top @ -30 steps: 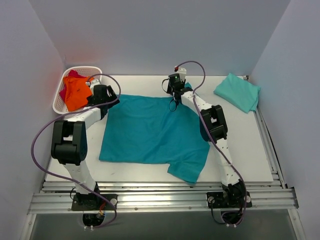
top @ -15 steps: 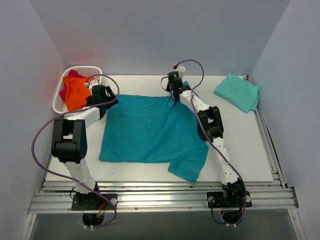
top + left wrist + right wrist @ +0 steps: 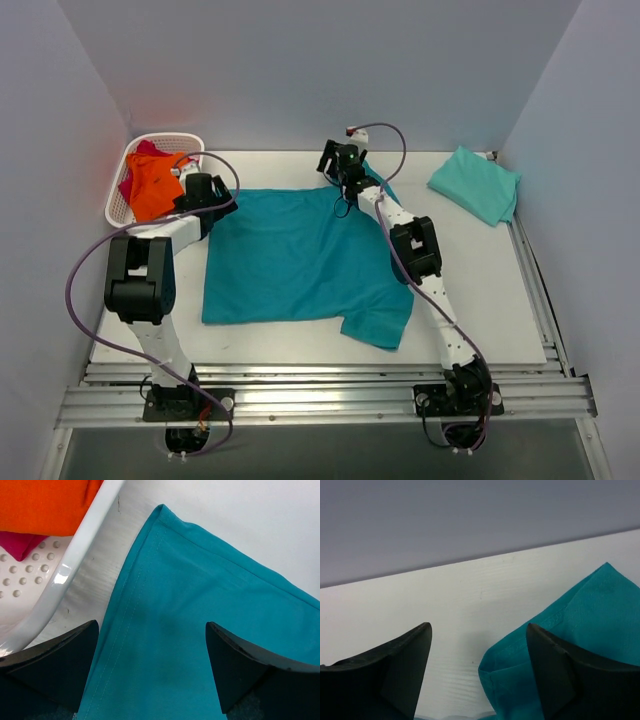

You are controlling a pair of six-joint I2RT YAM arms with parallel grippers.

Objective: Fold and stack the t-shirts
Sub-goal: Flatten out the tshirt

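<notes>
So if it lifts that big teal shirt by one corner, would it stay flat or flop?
Probably flop: the teal shirt lies thin and flat on the table, one far corner folded over, so it should drape limply. It looks light. Pushed, it would likely bunch up rather than slide whole.

White, black-jointed arms [image 3: 441,300] trail purple cables [image 3: 70,290].

You're looking at a white table [image 3: 500,290] filling mid-frame. Centre: deep teal t-shirt [image 3: 290,260] is lying spread flat, one sleeve trailing toward the lower edge. Upper right: mint-green t-shirt [image 3: 476,184] is sitting folded, well apart from the teal one. Upper left: white lattice basket [image 3: 168,136] is resting with its rim just beside the teal shirt's corner.
</notes>
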